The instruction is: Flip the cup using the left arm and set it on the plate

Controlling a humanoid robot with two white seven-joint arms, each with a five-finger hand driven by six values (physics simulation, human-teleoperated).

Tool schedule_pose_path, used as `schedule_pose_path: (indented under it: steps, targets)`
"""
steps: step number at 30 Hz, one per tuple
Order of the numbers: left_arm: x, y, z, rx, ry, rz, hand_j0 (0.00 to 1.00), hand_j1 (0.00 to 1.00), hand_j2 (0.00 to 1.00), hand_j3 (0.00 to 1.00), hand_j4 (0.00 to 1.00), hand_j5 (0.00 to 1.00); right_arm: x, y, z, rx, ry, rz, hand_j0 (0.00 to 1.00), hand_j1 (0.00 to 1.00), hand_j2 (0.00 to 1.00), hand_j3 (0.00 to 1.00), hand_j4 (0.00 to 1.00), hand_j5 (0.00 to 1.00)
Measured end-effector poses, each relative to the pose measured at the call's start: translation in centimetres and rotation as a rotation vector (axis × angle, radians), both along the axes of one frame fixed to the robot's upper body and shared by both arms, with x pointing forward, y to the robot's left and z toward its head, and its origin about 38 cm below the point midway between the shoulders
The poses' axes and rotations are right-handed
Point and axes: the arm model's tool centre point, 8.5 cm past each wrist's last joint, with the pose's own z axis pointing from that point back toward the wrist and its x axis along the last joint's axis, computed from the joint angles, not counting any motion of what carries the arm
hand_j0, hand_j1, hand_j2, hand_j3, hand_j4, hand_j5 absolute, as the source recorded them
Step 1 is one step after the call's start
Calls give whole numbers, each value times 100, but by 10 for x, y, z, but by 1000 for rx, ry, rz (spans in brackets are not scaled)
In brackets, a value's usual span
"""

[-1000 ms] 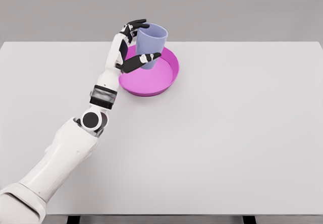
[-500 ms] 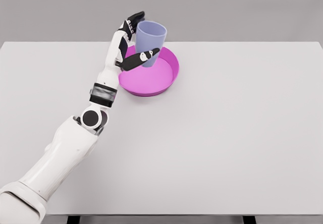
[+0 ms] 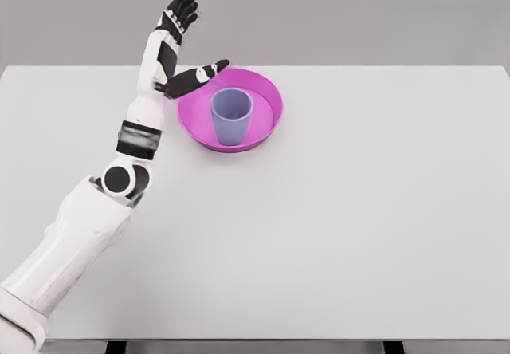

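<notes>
— Is any writing or brand mark to be read?
— None can be made out on the lavender cup (image 3: 231, 116), the magenta plate (image 3: 268, 123) or the white table (image 3: 358, 210).
— Where is the cup found?
— It is seen standing upright, mouth up, inside the plate, toward the plate's front rim.
— How is the left hand (image 3: 177, 47) held?
— It is raised just left of the plate, fingers (image 3: 182, 7) spread wide and pointing up, thumb stretched toward the plate's rim; nothing is held.
— What is changed from half a second earlier?
— The cup was then just being let go above the plate; it has since been released, and the hand has been lifted up and to the left.
</notes>
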Motion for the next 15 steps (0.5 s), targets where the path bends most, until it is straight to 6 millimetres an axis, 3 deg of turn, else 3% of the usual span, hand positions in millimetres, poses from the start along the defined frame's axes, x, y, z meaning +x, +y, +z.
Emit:
schedule_pose_path:
  steps: [4, 9, 12, 15]
  targets:
    - [1, 51, 22, 131, -40, 12, 100, 100, 100, 100, 100, 100, 0, 0, 0, 0, 0, 0, 100, 100, 100, 100, 100, 100]
    - [-24, 131, 27, 558, -99, 35, 100, 100, 100, 100, 100, 100, 0, 0, 0, 0, 0, 0, 100, 100, 100, 100, 100, 100]
    - [-43, 166, 13, 762, -81, 38, 100, 100, 100, 100, 100, 100, 0, 0, 0, 0, 0, 0, 100, 100, 100, 100, 100, 100]
    - [-53, 181, 4, 868, -57, 15, 100, 100, 100, 100, 100, 100, 0, 0, 0, 0, 0, 0, 100, 100, 100, 100, 100, 100]
